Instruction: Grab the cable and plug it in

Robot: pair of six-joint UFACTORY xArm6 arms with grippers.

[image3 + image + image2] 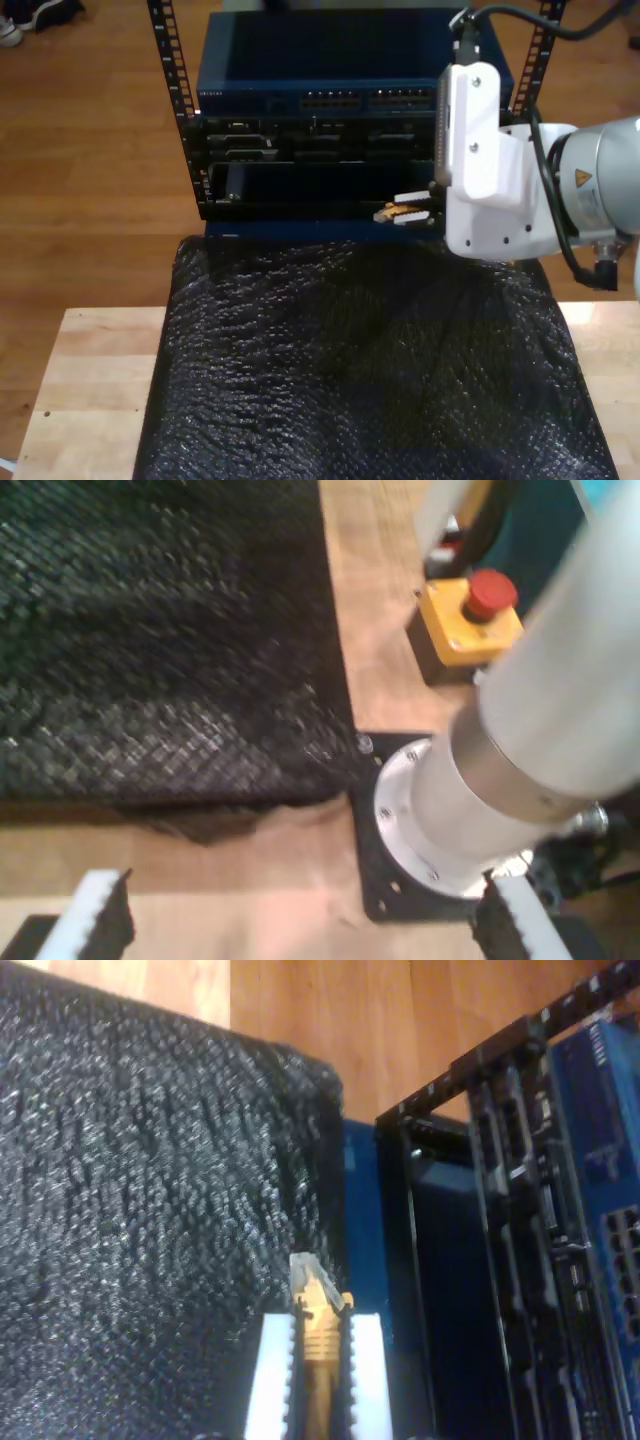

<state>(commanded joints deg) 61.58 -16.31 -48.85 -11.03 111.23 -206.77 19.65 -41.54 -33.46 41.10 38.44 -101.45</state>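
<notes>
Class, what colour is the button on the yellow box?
Red button, clearest in the first wrist view.

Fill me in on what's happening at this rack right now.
My second gripper is shut on the yellow cable just behind its clear plug, holding it above the black mat in front of the rack of network gear. The plug is not yet in any port. My first gripper is open and holds nothing, over the wooden table near an arm's base and a yellow box with a red button.
</notes>
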